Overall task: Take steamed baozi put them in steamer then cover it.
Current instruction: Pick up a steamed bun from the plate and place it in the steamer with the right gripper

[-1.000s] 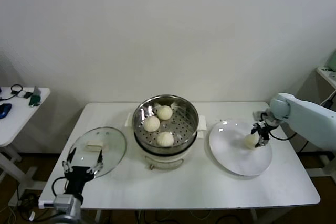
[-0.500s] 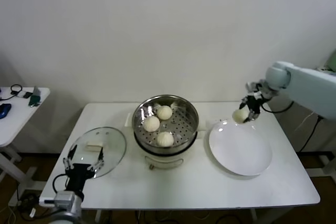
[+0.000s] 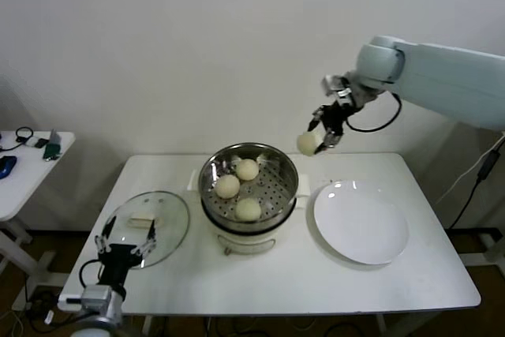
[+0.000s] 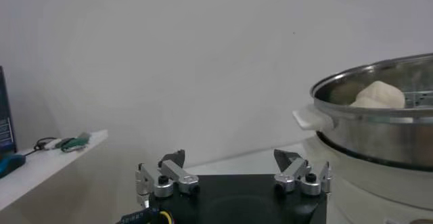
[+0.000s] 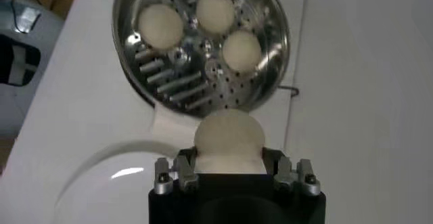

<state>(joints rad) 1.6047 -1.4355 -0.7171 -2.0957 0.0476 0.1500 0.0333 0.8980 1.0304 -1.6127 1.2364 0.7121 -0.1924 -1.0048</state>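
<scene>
The steamer (image 3: pixel 210 191) stands mid-table, a shiny steel pot on a white base, with three baozi (image 3: pixel 228 185) (image 3: pixel 248 169) (image 3: pixel 248 208) on its perforated tray. My right gripper (image 3: pixel 318 141) hangs high in the air just right of the pot's rim, shut on a fourth baozi (image 3: pixel 306 144). The right wrist view shows that baozi (image 5: pixel 229 136) pinched between the fingers, with the steamer (image 5: pixel 274 63) below it. The glass lid (image 3: pixel 170 222) lies flat on the table left of the pot. My left gripper (image 3: pixel 125 241) waits open at the lid's near edge.
A flat white plate (image 3: pixel 361 222) sits bare to the right of the steamer. A small side table (image 3: pixel 31 171) with cables and gadgets stands off to the far left. The wall rises right behind the table.
My right gripper has lifted the baozi off the white plate and carried it up and left toward the steamer. The left arm has stayed put.
</scene>
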